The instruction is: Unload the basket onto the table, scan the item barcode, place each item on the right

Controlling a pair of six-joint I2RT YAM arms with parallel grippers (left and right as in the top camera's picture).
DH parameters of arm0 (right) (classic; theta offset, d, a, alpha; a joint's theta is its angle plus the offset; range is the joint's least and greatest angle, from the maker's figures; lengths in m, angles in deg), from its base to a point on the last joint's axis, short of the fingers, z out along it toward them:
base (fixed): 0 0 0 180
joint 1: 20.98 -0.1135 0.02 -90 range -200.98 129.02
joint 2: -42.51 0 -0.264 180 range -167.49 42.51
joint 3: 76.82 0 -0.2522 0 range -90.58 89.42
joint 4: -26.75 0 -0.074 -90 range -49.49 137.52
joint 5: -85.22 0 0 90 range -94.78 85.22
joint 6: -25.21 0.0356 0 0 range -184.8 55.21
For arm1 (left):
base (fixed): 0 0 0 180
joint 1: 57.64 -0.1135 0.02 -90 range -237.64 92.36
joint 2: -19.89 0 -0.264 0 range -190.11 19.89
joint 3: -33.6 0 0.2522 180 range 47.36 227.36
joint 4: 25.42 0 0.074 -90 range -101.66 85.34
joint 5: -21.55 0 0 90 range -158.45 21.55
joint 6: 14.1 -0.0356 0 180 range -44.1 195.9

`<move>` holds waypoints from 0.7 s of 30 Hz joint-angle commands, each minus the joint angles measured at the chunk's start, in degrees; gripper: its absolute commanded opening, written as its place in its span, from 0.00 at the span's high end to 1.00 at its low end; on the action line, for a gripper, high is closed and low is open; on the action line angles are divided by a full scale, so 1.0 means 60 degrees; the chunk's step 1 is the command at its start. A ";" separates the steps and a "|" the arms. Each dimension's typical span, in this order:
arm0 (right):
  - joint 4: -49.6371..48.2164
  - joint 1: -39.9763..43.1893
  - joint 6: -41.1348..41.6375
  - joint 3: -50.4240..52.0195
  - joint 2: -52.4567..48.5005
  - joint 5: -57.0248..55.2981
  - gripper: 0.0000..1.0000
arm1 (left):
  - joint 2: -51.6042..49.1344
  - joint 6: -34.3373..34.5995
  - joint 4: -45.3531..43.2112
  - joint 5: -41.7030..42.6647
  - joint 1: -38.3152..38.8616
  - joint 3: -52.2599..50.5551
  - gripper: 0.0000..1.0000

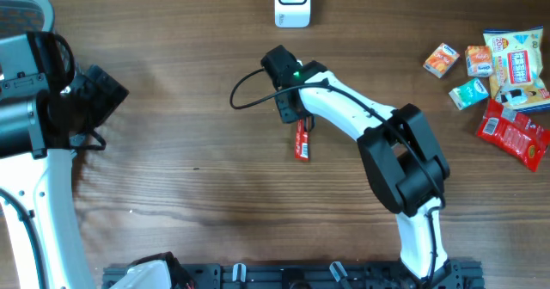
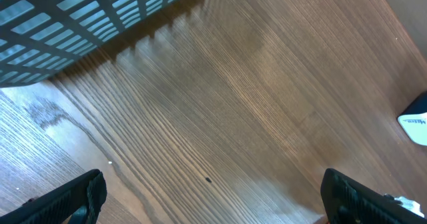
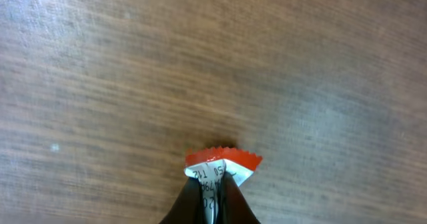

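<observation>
Overhead view. Right tool (image 1: 295,115): closed on one end of a red snack packet (image 1: 302,141), whose remainder extends past the fingertips. White scanner (image 1: 292,1): ahead of that tool, well apart, on the table (image 1: 172,194). Left tool (image 2: 213,204): jaws spread wide, holding nothing.

White arms (image 1: 344,108) carry black joints (image 1: 404,160), a black cable (image 1: 233,95), perhaps a green light (image 1: 297,74).

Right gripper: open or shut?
Shut on the red packet: the right gripper pinches its crimped end in the wrist view.
</observation>
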 commanded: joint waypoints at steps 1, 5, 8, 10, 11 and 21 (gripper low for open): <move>-0.0004 0.0415 0.0138 -0.0313 0.0714 0.1891 0.96 | 0.0026 0.0135 0.0004 -0.0160 -0.0051 0.0073 0.00; -0.0262 0.1180 0.0113 -0.0244 0.0845 0.5067 0.96 | 0.0026 0.0135 0.0004 -0.0160 -0.0051 0.0073 0.00; -0.0841 0.1716 -0.0095 0.0244 0.0769 0.7428 0.96 | 0.0026 0.0135 0.0000 -0.0160 -0.0051 0.0073 0.00; -0.1373 0.2033 -0.0073 0.0827 0.0761 0.8732 0.96 | 0.0026 0.0135 0.0004 -0.0160 -0.0051 0.0073 0.00; -0.1672 0.2171 -0.0025 0.1155 0.0761 0.9286 0.96 | 0.0026 0.0135 0.0000 -0.0160 -0.0051 0.0073 0.00; -0.4200 0.3038 0.1665 0.3523 0.0761 1.1264 0.96 | 0.0026 0.0135 0.0000 -0.0160 -0.0051 0.0073 0.00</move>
